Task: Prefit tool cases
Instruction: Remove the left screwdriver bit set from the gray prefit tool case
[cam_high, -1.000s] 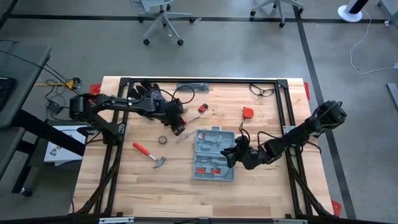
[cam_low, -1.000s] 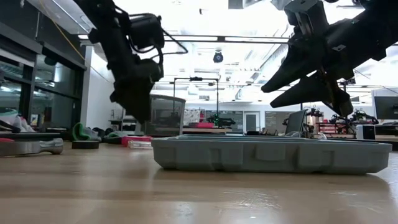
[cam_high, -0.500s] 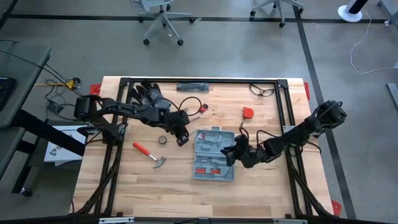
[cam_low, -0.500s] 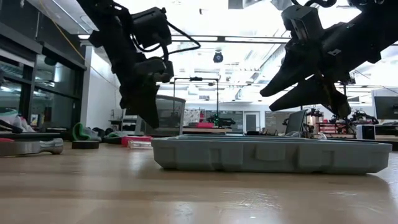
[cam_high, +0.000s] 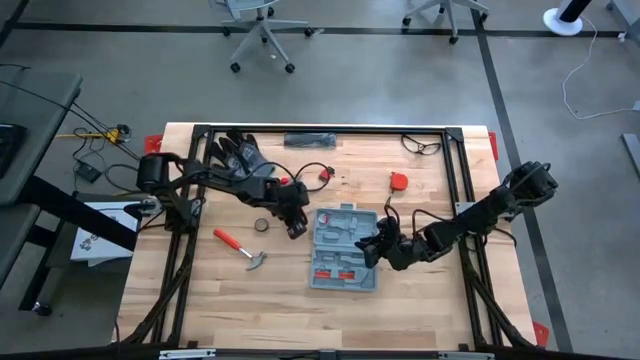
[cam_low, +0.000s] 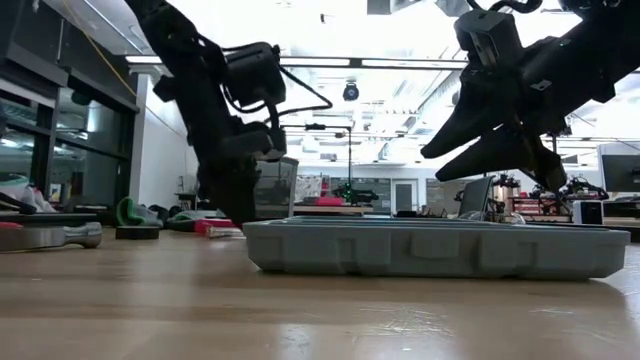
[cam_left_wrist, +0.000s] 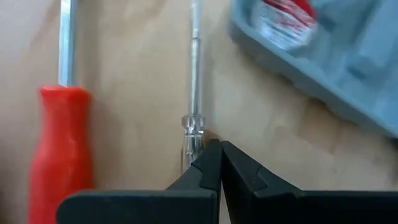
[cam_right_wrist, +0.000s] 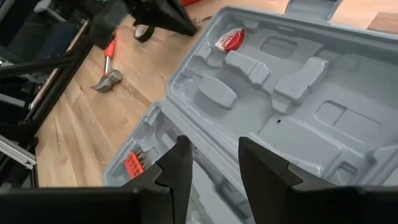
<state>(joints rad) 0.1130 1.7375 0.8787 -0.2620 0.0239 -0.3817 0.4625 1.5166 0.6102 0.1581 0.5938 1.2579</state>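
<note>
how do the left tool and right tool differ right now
The left tool is shut, its tips pressed together; the right tool is open with a clear gap. The left tool sits low on the table beside the tool case, next to a screwdriver shaft; the right tool hovers above the open case's moulded recesses. Both are dark two-finger tools, and neither plainly holds anything.

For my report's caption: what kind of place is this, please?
Probably a robotics lab or workshop: a wooden worktable inside a black frame, office chairs on taped floor, and workbenches with equipment behind.
</note>
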